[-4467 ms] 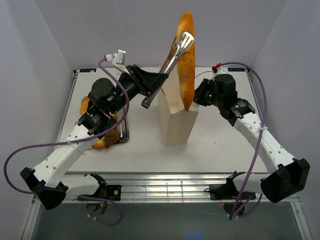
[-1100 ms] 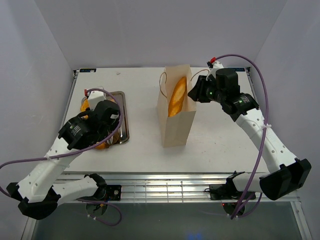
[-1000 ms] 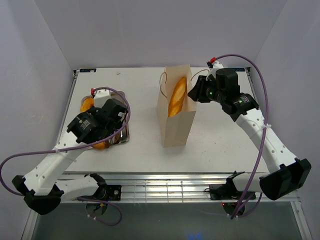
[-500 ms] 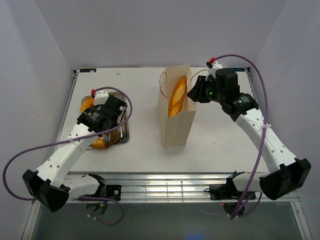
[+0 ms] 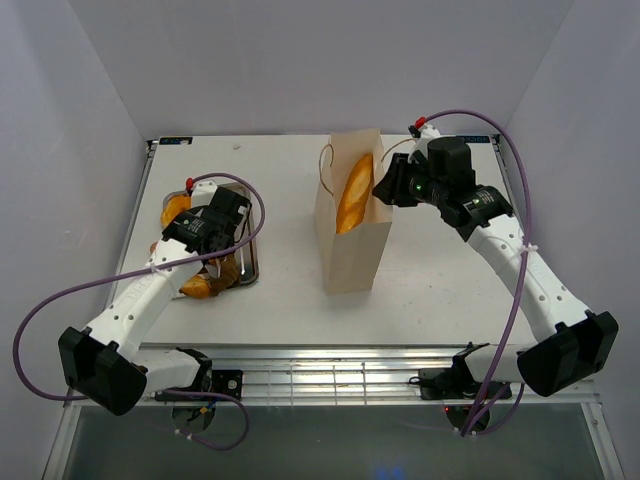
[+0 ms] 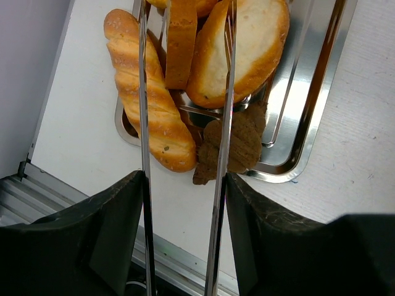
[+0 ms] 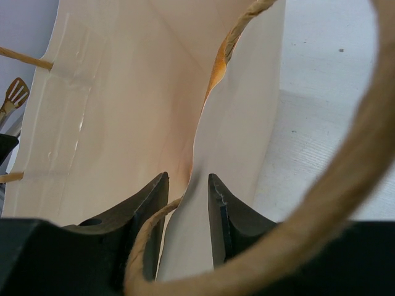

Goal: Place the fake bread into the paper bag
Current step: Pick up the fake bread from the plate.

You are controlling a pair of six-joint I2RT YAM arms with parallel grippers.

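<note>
Meanwhile, the left gripper (image 6: 183, 185) clasped the tongs (image 6: 143, 123), spread over the fake bread (image 6: 247, 43). The right gripper (image 7: 188, 185) was open around the rim of the paper bag (image 7: 111, 111).

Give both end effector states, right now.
Left end effector: closed on the tongs, tines apart.
Right end effector: part open around the paper bag wall.

Silver tongs (image 6: 143, 154) over steel tray (image 6: 310, 123), white table (image 5: 440, 290)

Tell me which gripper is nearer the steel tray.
Left. The left gripper hovers above the tray, holding the tongs over the fake bread; the right gripper is well away, open around the paper bag rim.
</note>
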